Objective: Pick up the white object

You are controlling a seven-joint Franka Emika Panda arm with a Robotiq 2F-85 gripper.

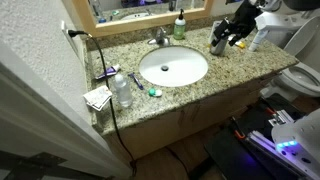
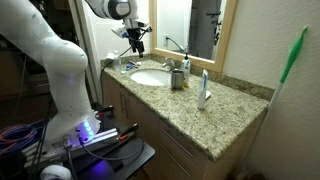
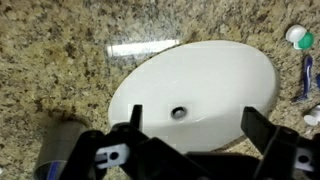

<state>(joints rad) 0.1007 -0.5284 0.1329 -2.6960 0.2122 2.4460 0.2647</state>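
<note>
The robot's black fingers (image 3: pixel 193 128) stand wide apart with nothing between them. In the wrist view the white oval sink basin (image 3: pixel 200 80) fills the space ahead of them, and its dark drain shows just beyond the gap. Close beside one finger, at the lower corner of that view, a brushed-metal cylindrical cup (image 3: pixel 58 150) stands on the speckled tan granite counter (image 3: pixel 60 50). Far out past the other finger, beyond the basin's rim, lie a small green-and-white round lid (image 3: pixel 297 37) and a thin blue-handled item (image 3: pixel 307 72).

In an exterior view the fingers (image 2: pixel 136 45) hang in the air well above the counter. The task's white upright object (image 2: pixel 203 90), slim with a blue band, stands on the granite well apart from the fingers. The metal cup lies between it and them, and neither finger touches it.

In an exterior view the fingers (image 1: pixel 222 42) hover near the basin's edge. A clear plastic water bottle (image 1: pixel 122 90) and a folded white paper (image 1: pixel 97 97) sit across the basin, far from them.
</note>
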